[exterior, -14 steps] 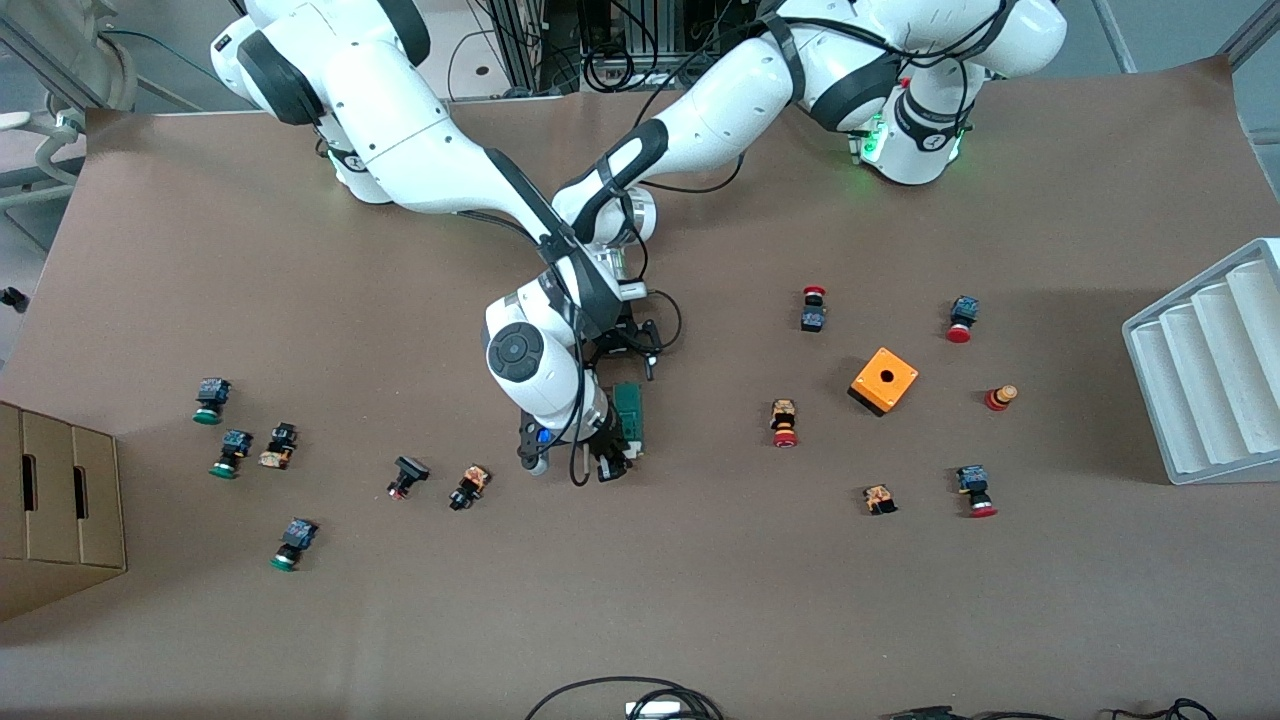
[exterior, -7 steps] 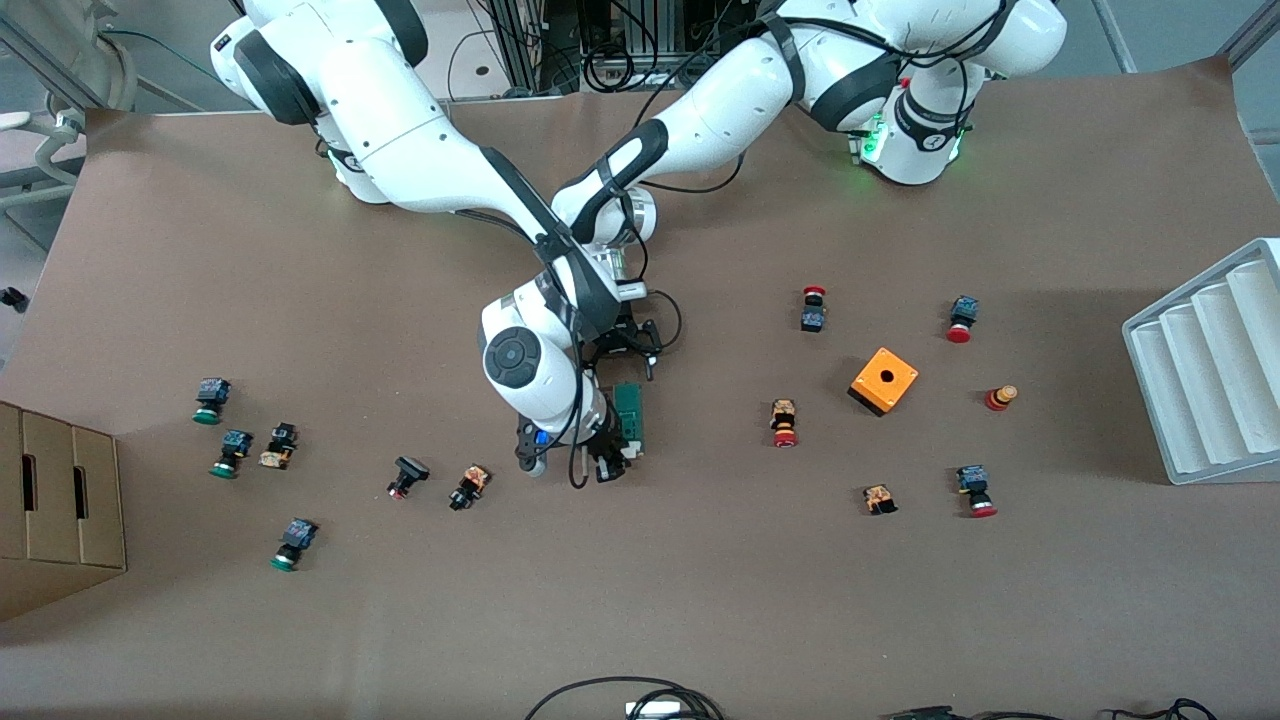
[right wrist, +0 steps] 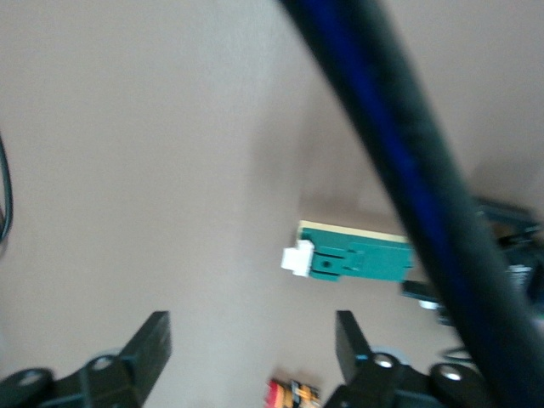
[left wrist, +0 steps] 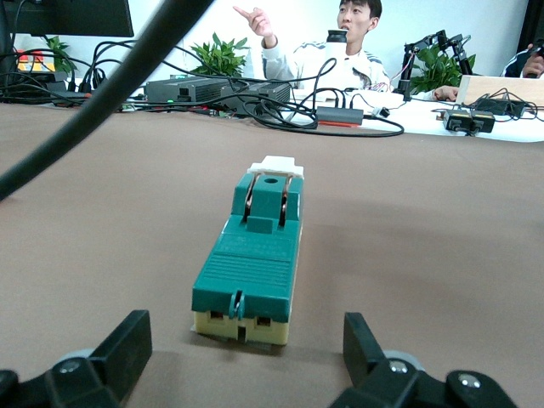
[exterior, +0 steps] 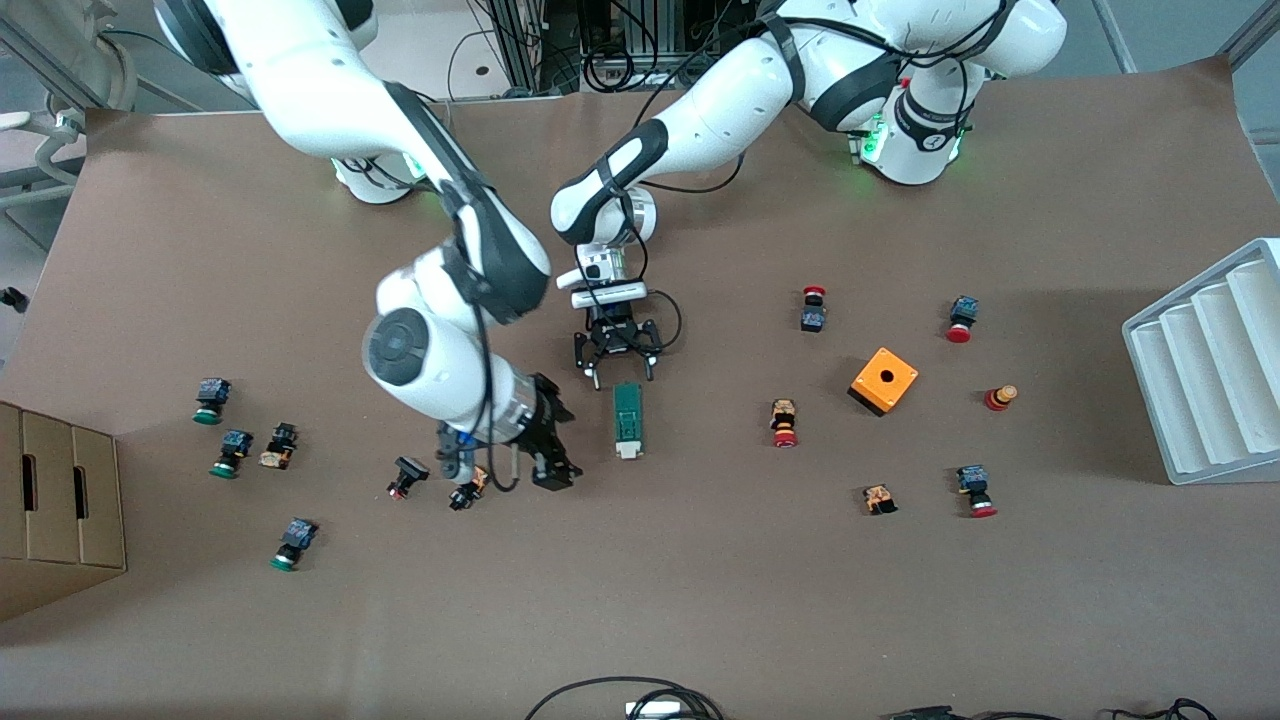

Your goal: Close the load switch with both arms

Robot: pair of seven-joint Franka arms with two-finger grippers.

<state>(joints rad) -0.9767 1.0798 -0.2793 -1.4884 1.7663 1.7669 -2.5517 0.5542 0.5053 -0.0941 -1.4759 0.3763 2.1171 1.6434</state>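
On the table the load switch lay alone, long axis pointing at the left tool, spread just beside its end; the right tool, spread, hovered nearby.

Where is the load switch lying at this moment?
In the front view, the load switch lies flat on the table near its middle, just nearer the camera than the open left gripper.

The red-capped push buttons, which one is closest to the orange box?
The red-capped button lying behind and to the right of the orange box; the other red ones lie farther from the box.
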